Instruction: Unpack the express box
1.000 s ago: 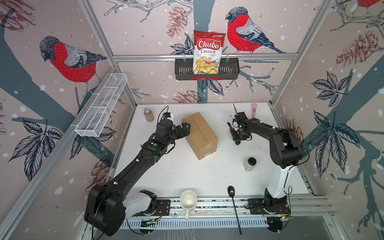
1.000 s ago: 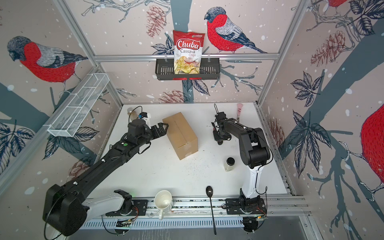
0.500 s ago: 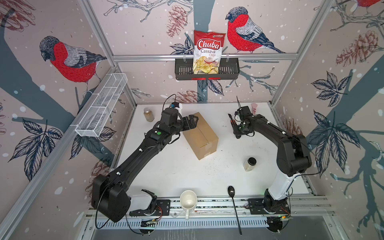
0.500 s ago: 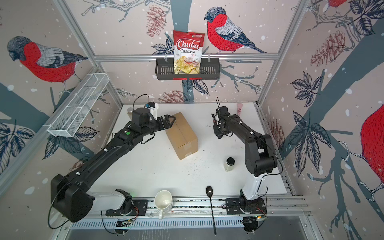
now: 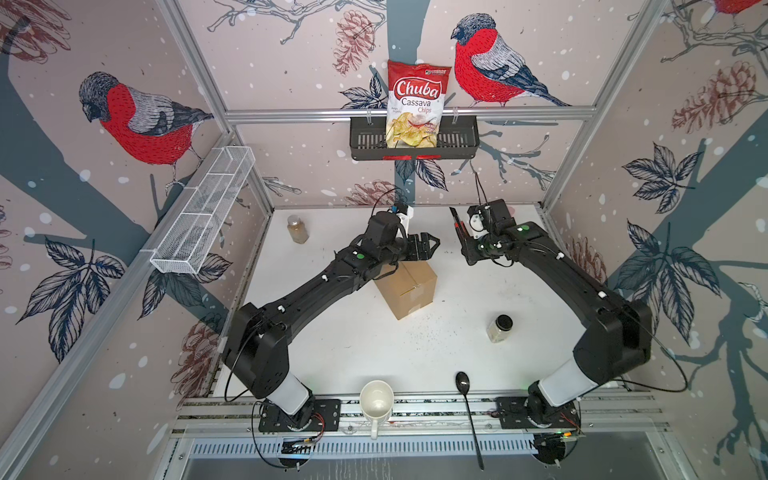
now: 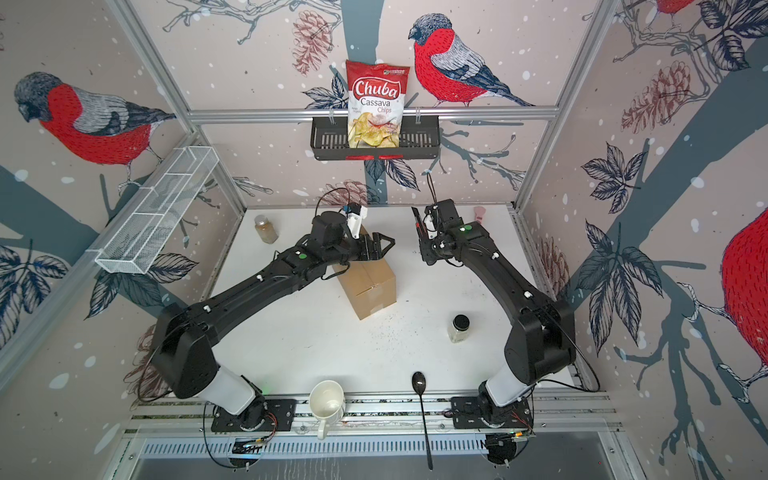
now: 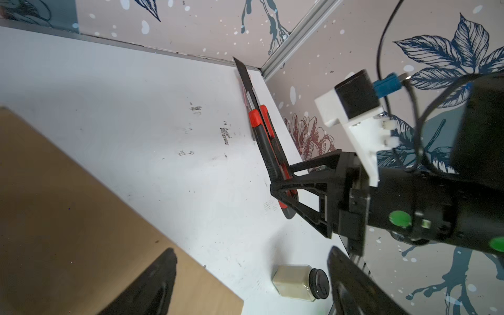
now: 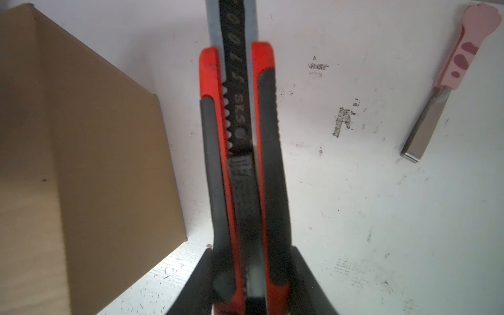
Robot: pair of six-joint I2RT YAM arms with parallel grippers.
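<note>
A: Right gripper (image 8: 251,278) is clamped on the utility knife (image 8: 240,136). Jaws pinch the red-and-black handle near its tail. Dark blade is run out long.

B: Where's it held?

A: In the air over the far right part of the tabletop (image 5: 353,345), blade toward the back wall. Clear gap between it and the express box (image 5: 409,286).

B: Left gripper (image 5: 434,247)?

A: Jaws spread wide, nothing between them. In both top views it hangs over the box's far end. Can't tell from any view whether it touches the cardboard.

B: The box itself?

A: On the tabletop near the middle, set at an angle to the edges. Flaps are down, with a seam running along the top face. Left wrist view has its brown top filling one corner, one finger (image 7: 152,286) overlapping its edge.

B: Other items?

A: The black-lidded jar (image 5: 500,328) stands right of the box, well apart. The amber jar (image 5: 297,229) is at far left. The mug (image 5: 376,401) and black spoon (image 5: 463,380) sit at the near edge. A pink-handled tool (image 8: 447,81) lies flat in the far right corner. The chips bag (image 5: 417,104) stands in the black wall basket (image 5: 457,137).
</note>
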